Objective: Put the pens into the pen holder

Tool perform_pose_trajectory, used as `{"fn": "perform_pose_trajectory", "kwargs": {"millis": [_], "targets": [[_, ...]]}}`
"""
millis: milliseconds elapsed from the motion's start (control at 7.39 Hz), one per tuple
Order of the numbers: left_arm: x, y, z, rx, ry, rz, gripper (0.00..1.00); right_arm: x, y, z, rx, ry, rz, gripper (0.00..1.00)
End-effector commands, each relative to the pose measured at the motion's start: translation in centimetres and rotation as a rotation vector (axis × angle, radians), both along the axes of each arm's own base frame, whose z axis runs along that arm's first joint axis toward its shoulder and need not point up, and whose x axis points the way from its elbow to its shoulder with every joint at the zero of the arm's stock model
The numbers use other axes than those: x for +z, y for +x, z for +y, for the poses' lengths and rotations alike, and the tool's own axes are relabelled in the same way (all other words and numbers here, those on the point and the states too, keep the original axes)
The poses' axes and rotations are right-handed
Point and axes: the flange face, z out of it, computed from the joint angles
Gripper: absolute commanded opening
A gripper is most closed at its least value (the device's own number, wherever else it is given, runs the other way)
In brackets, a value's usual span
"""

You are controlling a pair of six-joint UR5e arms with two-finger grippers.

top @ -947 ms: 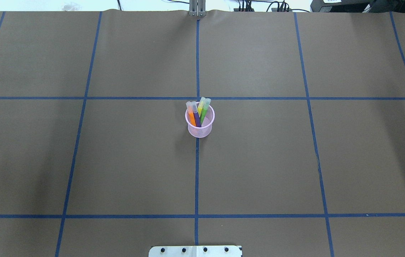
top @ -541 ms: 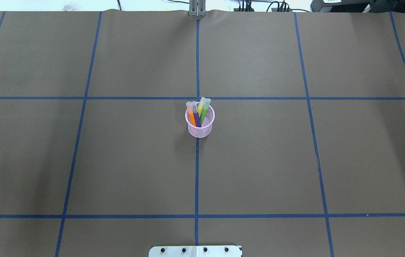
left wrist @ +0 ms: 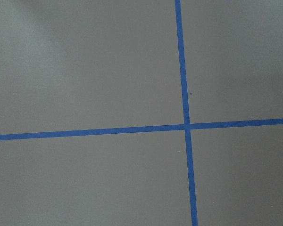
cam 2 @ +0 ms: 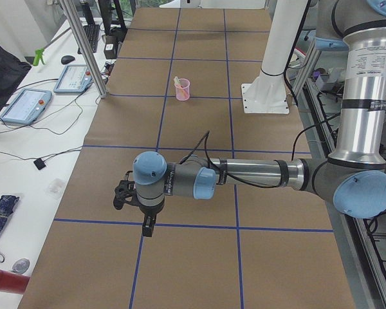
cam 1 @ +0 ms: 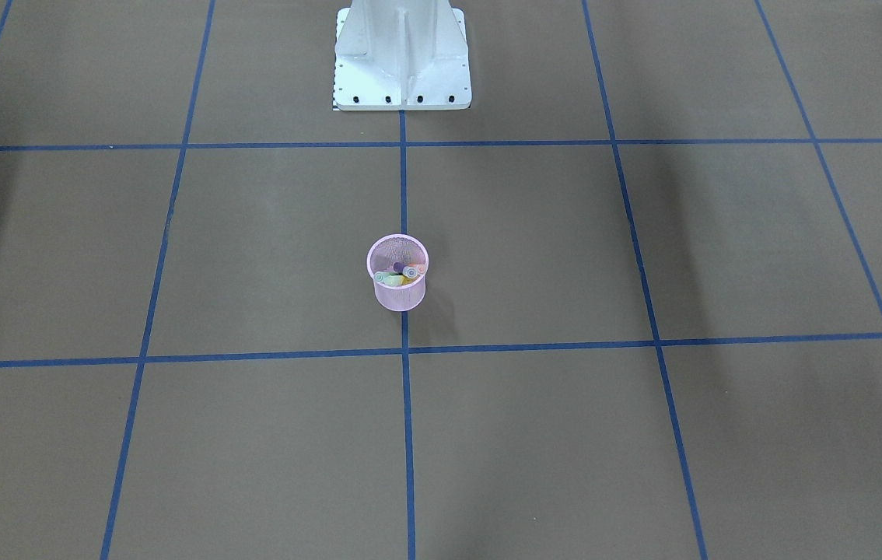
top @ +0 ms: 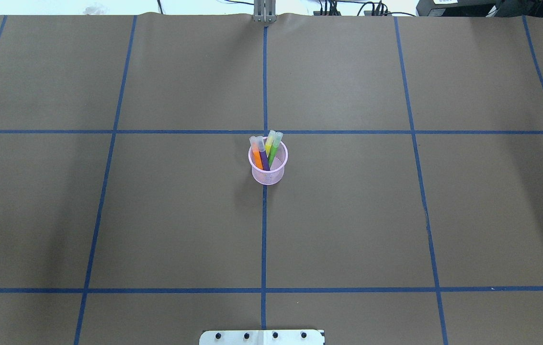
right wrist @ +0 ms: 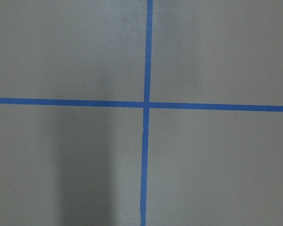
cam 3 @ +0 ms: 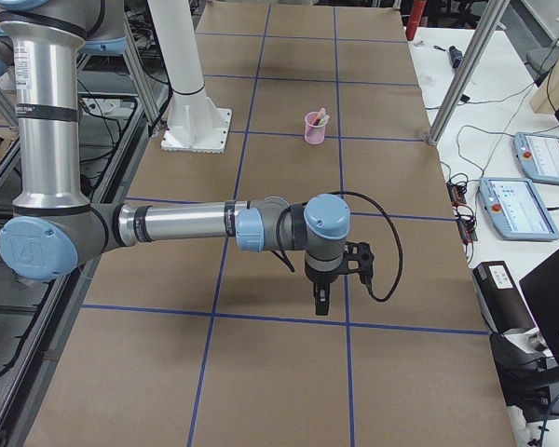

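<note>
Pens (top: 264, 158) unmoved inside pink pen holder (top: 267, 178), left gripper (cam 2: 147, 226) and right gripper (cam 3: 320, 300) well away, opening cannot be told

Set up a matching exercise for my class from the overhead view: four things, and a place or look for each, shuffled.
Things:
1. orange pen
2. green pen
3. pen holder
4. base plate

Descriptions:
A. pink mesh, standing upright
B. leftmost in the holder
C. at the view's bottom edge
D. rightmost in the holder

Pairs: 1-B, 2-D, 3-A, 4-C.
</note>
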Motion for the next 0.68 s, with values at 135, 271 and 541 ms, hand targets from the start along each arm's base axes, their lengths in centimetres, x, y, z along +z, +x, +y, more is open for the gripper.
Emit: {"fn": "perform_pose_trajectory", "kwargs": {"millis": [135, 271, 541], "targets": [[0.13, 0.00, 0.01, 0.000, -0.002, -0.001, 1.00, -0.32, 0.20, 0.11, 0.000, 0.011, 0.002, 1.00], [0.58, 0.00, 0.11, 0.000, -0.010, 0.000, 1.00, -0.09, 0.19, 0.19, 0.000, 0.005, 0.000, 1.00], [0.52, 0.00, 0.05, 0.000, -0.010, 0.000, 1.00, 0.11, 0.17, 0.40, 0.002, -0.002, -0.003, 1.00]]}}
